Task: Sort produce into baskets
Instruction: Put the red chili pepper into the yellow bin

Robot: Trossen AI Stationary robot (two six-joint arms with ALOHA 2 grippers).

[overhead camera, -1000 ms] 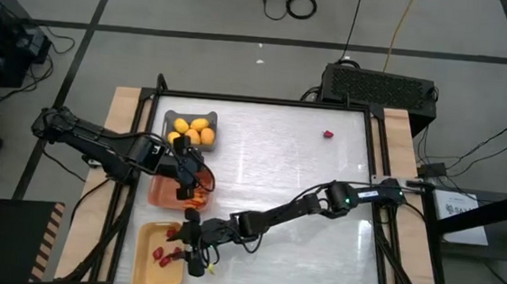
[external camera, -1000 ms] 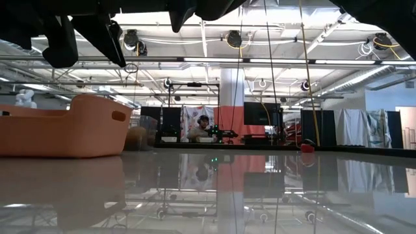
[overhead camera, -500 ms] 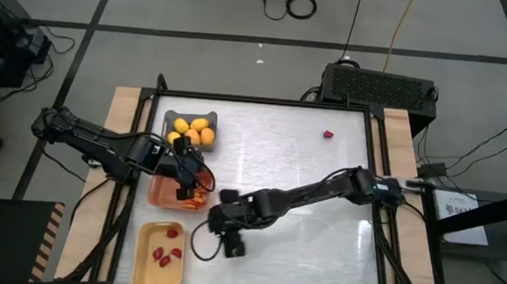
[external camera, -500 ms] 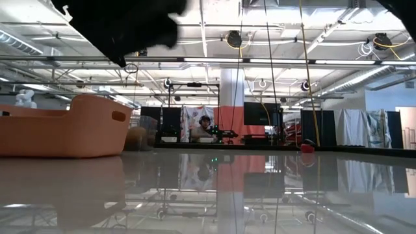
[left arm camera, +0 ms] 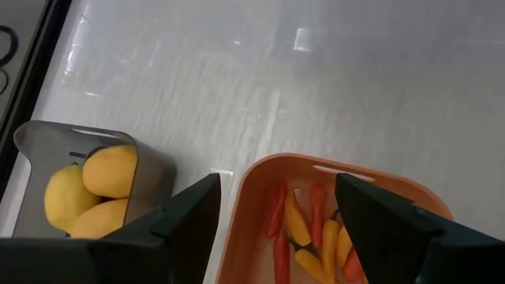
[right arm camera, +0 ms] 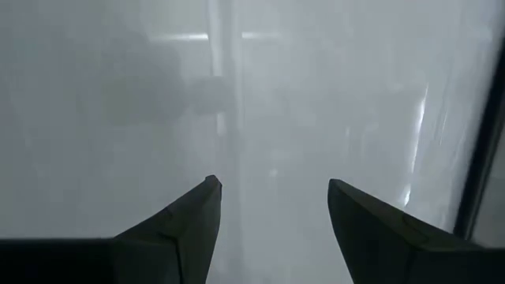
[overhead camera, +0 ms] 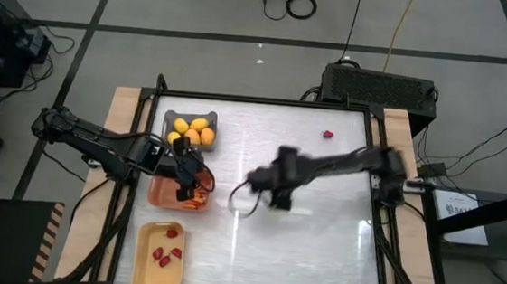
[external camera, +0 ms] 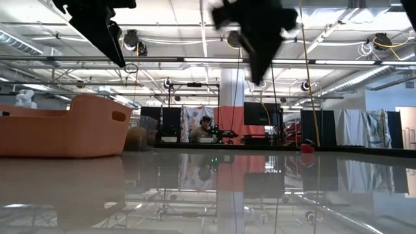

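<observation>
My left gripper (overhead camera: 187,186) hangs open and empty over the orange basket (overhead camera: 169,195), which holds several thin red and yellow-orange peppers (left arm camera: 312,233). The grey basket (overhead camera: 190,130) beside it holds yellow and orange fruit (left arm camera: 87,189). The pale yellow basket (overhead camera: 158,256) at the near left holds red strawberries (overhead camera: 166,256). One red strawberry (overhead camera: 327,134) lies on the table at the far right; it also shows in the low view (external camera: 307,148). My right gripper (overhead camera: 278,197) is open and empty above the middle of the table, and its wrist view (right arm camera: 272,189) shows only bare table.
The three baskets stand in a row along the table's left side. The orange basket (external camera: 65,127) fills the left of the low view. A black box (overhead camera: 380,87) sits beyond the far edge. The white tabletop (overhead camera: 319,229) stretches to the right.
My right gripper has swung from over the pale yellow basket at the near left toward the table's far and right, and now hangs above the table's middle. The strawberries in that basket have stayed in view.
</observation>
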